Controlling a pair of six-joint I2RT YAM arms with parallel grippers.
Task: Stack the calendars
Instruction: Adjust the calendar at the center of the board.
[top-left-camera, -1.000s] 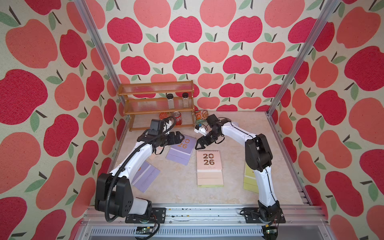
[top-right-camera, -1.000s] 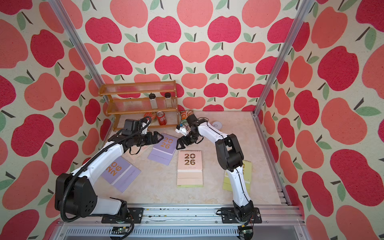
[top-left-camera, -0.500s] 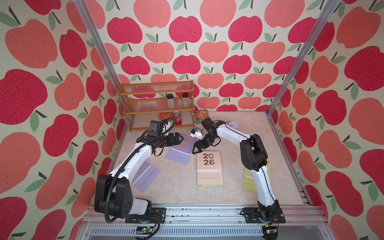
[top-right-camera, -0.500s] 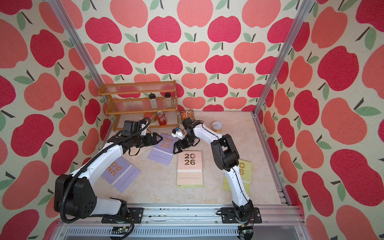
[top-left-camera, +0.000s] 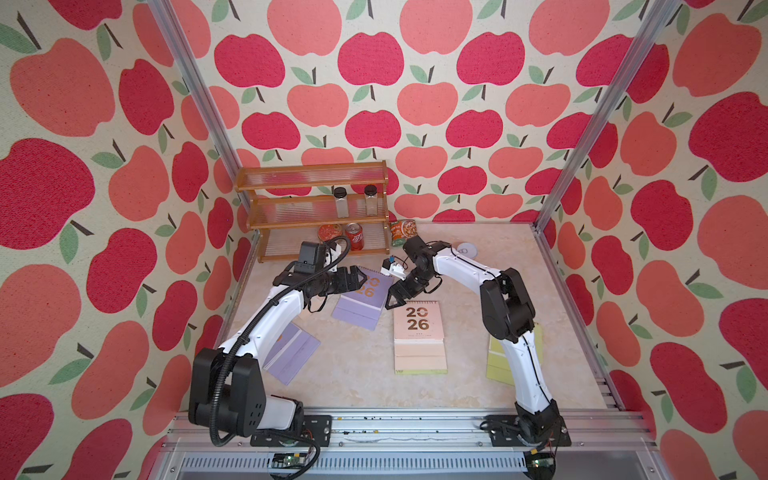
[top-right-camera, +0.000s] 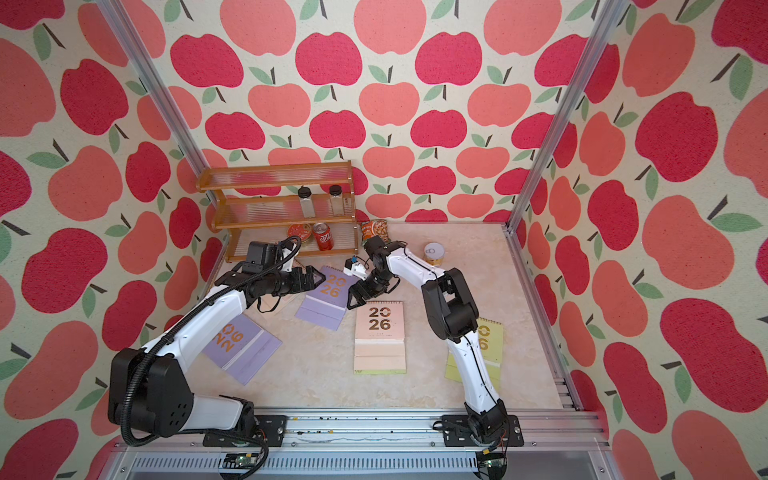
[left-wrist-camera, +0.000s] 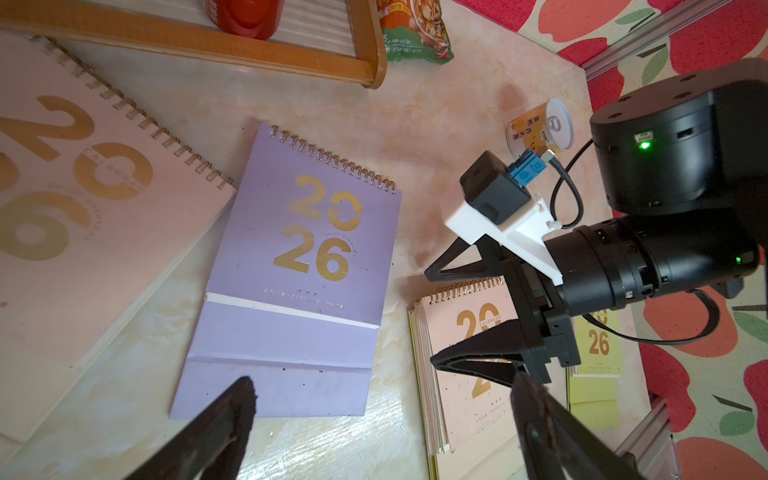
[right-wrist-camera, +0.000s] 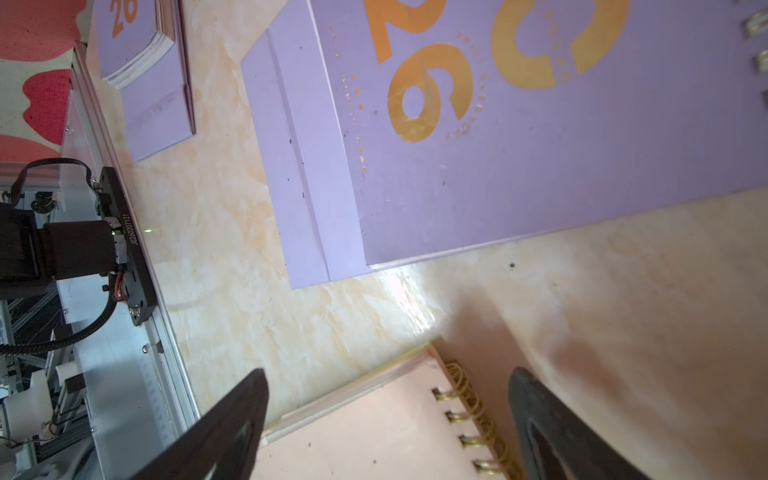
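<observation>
A lilac calendar lies flat behind the middle, also in the left wrist view. My left gripper hovers open at its left spiral corner, holding nothing. A pink calendar tops a small pile with a yellow-green edge beneath. My right gripper is open over that pile's spiral corner, its jaws astride it without touching. A second lilac calendar lies front left. Another pink calendar lies under my left arm. A yellow-green calendar is half hidden behind my right arm.
A wooden rack stands at the back left with two jars, a red can and a tin. A green snack packet lies beside it. A pale can stands behind my right arm. The metal rail runs along the front.
My right gripper has moved only slightly and a little lower, already near the pink calendar's spiral corner. My left arm has barely moved.
</observation>
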